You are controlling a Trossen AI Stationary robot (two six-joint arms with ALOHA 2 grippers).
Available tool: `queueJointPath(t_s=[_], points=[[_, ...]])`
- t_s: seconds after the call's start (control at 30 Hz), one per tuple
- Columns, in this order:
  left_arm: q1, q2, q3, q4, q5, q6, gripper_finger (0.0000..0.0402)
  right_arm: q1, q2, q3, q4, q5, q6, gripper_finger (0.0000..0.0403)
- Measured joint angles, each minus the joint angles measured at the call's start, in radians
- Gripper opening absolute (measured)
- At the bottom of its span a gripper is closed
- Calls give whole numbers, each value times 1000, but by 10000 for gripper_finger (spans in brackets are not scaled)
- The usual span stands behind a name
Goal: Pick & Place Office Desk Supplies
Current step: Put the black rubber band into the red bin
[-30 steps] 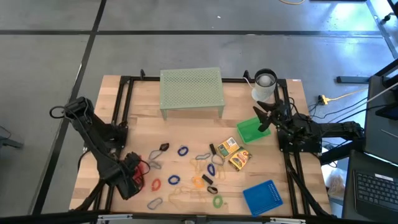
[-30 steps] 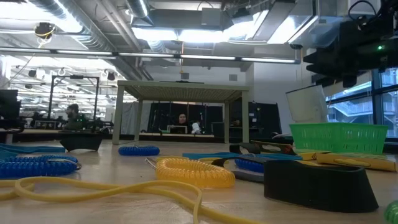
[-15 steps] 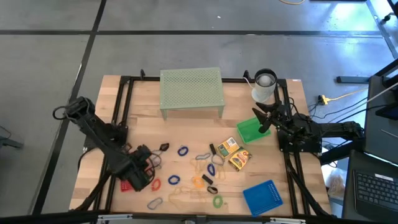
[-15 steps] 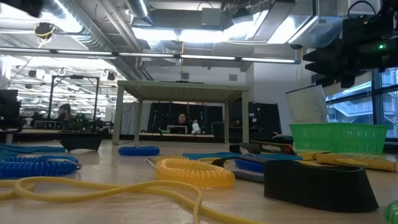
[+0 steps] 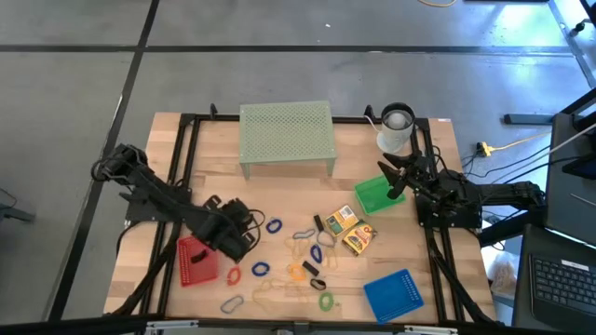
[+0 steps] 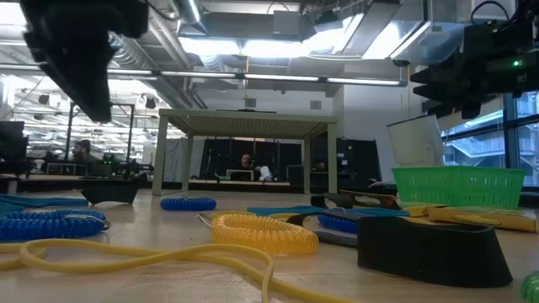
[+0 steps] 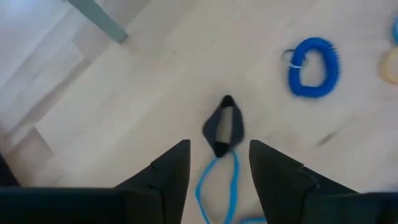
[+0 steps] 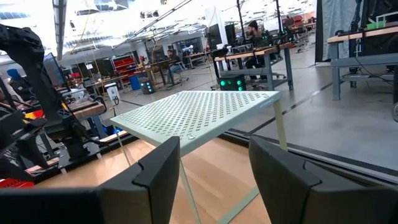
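High view first: the left hand [image 5: 235,221] hangs just left of the small black clip with a loop [image 5: 246,220], fingers spread with the clip lined up in the gap, so my guess is that's the next pick. Everything below is placed relative to that clip.

Just below-left of it sits the red plastic mesh tray [image 5: 195,261], one of three trays. It already holds a small black clip, probably the drop spot for that arm.

Right of the clip, the loose supplies are scattered on the wooden bench [image 5: 177,186]. I count roughly three blue coiled rings [image 5: 273,225], one red ring [image 5: 233,276], one orange ring [image 5: 296,271], one green ring [image 5: 325,301] and two little yellow boxes [image 5: 343,221], plus a few dark and silvery clips I can't count cleanly.

Above-right of the clip stands one pale green mesh riser [image 5: 287,137].

Far right of it, the right hand [image 5: 399,179] waits with fingers spread over the green plastic tray [image 5: 373,195]. One blue plastic tray [image 5: 393,295] lies below-right.
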Motion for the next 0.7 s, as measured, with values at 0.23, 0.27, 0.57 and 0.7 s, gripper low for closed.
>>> queueJointPath(t_s=[0.23, 0.27, 0.57, 0.7], points=[[75, 89, 0, 5, 102, 44, 179, 0, 0, 0, -2, 3, 0, 194], [88, 103, 0, 9, 134, 42, 180, 0, 0, 0, -2, 3, 0, 194], [204, 210, -1, 119, 277, 254, 180, 0, 0, 0, -2, 3, 0, 194], [260, 236, -1, 168, 285, 337, 179, 0, 0, 0, -2, 3, 0, 194]])
